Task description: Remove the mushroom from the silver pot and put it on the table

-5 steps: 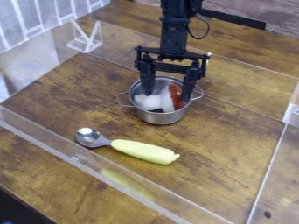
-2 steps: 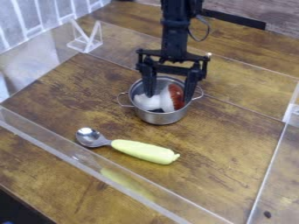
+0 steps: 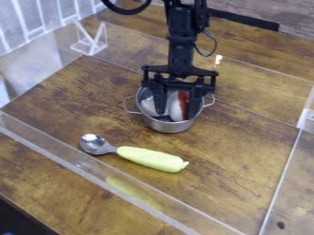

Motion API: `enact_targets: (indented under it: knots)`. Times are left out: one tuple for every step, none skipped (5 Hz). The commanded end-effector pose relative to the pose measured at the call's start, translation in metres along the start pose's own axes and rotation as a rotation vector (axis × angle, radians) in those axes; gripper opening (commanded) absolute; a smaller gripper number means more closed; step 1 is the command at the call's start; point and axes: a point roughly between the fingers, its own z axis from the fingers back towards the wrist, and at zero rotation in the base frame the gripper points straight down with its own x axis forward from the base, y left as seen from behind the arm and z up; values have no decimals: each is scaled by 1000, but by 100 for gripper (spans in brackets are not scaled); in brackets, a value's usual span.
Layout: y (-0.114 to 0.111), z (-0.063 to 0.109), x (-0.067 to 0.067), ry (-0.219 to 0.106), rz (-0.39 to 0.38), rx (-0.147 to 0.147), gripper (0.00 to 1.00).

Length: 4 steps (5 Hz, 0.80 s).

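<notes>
The silver pot [image 3: 173, 124] stands on the table [image 3: 240, 156] near its middle. Inside it lies the mushroom [image 3: 182, 103], white stem to the left and red-brown cap to the right. My gripper [image 3: 177, 101] reaches straight down into the pot, one black finger on each side of the mushroom. The jaws stand narrow and close to the mushroom, but whether they press on it does not show. The mushroom still rests low in the pot.
A metal spoon with a yellow handle [image 3: 138, 155] lies in front of the pot. Clear acrylic walls [image 3: 61, 147] edge the tabletop. A clear stand [image 3: 88, 38] sits at the back left.
The gripper has sunk a little deeper into the pot and its fingers have drawn in slightly around the mushroom. The pot has shifted slightly toward the front; the spoon has not moved.
</notes>
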Motion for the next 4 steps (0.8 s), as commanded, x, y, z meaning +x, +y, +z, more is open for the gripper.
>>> enact_targets:
  knots:
    - [-2,37,-9,-69,10,-39,0]
    - [-5,59,-9,-89,97,-80,0]
    - [-9,84,-9,-114,181,-124,0]
    - [-24,113,-18,-110,102,-161,0]
